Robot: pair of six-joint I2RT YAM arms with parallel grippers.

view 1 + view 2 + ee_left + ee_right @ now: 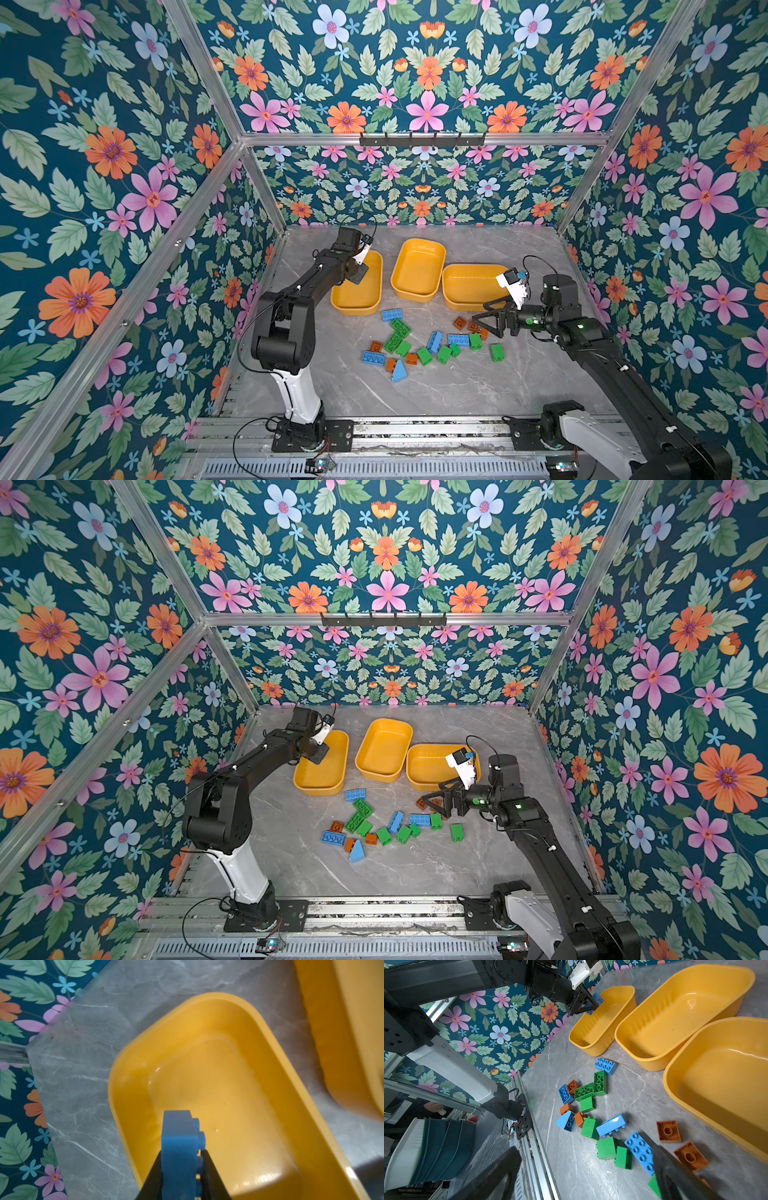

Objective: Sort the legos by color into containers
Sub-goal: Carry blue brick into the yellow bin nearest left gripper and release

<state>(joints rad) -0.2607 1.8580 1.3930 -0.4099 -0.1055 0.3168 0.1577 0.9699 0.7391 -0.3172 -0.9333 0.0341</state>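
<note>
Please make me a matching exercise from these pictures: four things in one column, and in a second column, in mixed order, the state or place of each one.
Column one
1. left gripper
2. right gripper
3. blue wedge
4. middle tub

Column two
A. open, over loose bricks
B. empty
C. shut on a blue brick above the left tub
D. lying on the table

Pairs: 1-C, 2-A, 3-D, 4-B
</note>
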